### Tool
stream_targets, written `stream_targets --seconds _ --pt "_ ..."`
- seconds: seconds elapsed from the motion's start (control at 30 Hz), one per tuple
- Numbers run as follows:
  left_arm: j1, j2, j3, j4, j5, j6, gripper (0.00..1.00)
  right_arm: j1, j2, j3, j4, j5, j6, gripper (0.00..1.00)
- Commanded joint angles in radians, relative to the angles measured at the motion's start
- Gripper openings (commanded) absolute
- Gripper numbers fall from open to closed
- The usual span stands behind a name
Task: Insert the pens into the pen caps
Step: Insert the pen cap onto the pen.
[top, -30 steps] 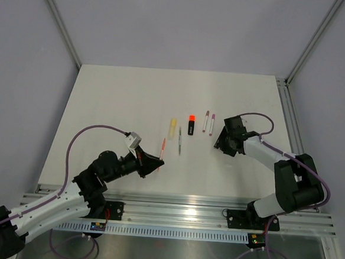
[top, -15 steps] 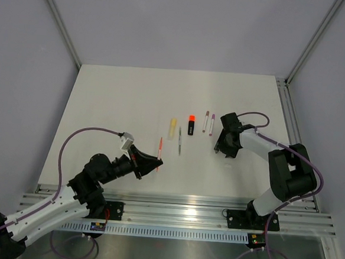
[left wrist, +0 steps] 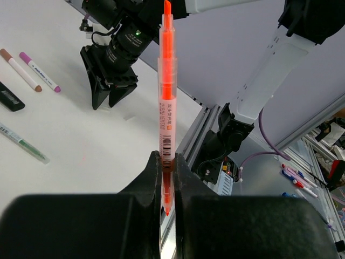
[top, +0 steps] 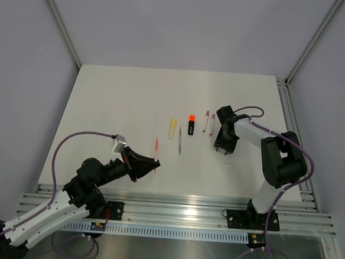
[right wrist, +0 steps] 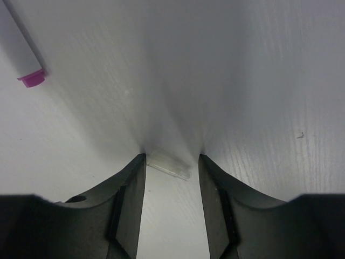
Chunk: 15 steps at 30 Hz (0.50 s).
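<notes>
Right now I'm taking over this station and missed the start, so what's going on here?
The left end effector is shut on an orange-red pen, gripping it near one end with the uncapped tip pointing away. The right end effector stands open, down at the table, straddling a small whitish cap that it has not closed on. The other pens lie in a row mid-table: a pale yellow highlighter, a thin grey pen, a black highlighter and two white pens.
</notes>
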<state>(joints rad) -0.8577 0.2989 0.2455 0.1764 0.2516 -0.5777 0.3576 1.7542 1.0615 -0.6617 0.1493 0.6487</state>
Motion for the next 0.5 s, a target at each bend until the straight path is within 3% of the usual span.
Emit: stream_targets --seconds 0.0,0.23,0.47 --pt "-0.001 -0.009 -0.009 0.048 0.029 -0.01 0.0 -0.006 0.027 0.043 -0.056 0.03 -0.015 0.46" --pt "-0.001 -0.009 -0.012 0.055 0.034 -0.016 0.0 0.021 0.039 0.058 -0.064 0.013 -0.064 0.38" --pt "-0.001 0.005 -0.011 0.058 0.032 -0.013 0.0 0.069 0.05 0.063 -0.085 0.022 -0.115 0.19"
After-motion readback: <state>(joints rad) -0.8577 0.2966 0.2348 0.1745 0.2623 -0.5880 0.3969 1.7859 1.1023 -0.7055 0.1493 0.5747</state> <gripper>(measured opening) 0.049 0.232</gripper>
